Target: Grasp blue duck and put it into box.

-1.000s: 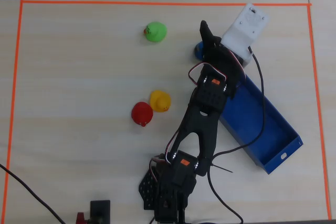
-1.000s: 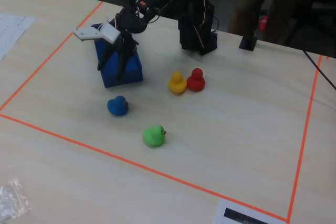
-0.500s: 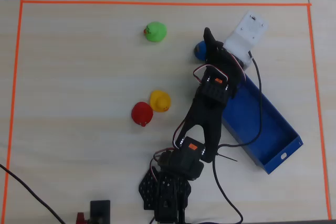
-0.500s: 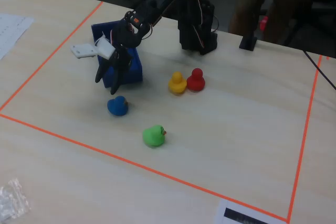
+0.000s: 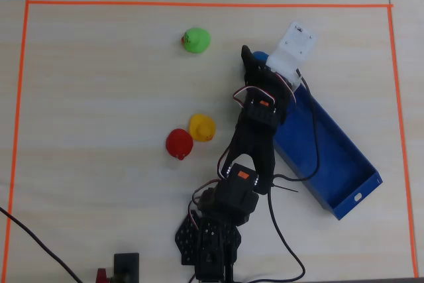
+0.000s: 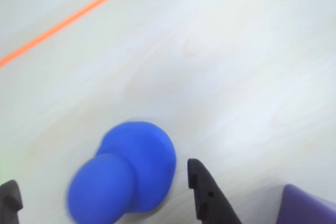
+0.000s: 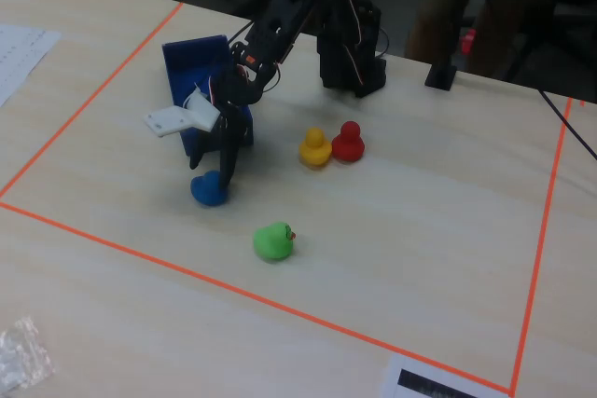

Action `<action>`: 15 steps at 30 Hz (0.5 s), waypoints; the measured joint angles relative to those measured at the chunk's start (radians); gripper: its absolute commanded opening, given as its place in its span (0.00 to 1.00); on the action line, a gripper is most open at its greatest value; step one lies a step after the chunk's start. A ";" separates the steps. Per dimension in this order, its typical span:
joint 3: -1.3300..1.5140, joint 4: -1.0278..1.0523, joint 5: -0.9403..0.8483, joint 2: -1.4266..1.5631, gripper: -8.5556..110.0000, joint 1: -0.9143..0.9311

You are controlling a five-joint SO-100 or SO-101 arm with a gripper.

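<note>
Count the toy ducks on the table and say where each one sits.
4. In the fixed view: blue duck beneath the gripper, green duck nearest the camera, yellow duck touching red duck.

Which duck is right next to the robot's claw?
The blue duck. It sits between the open end effector fingers, by the blue box. The green duck, yellow duck and red duck sit farther off.

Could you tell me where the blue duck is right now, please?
In the fixed view the blue duck sits on the table just in front of the box, between the open gripper fingers.
</note>
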 measured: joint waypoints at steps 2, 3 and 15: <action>0.000 0.000 0.000 -0.015 0.42 0.000; 0.000 0.000 0.000 -0.021 0.42 0.000; -0.060 -0.003 0.055 -0.083 0.07 -0.012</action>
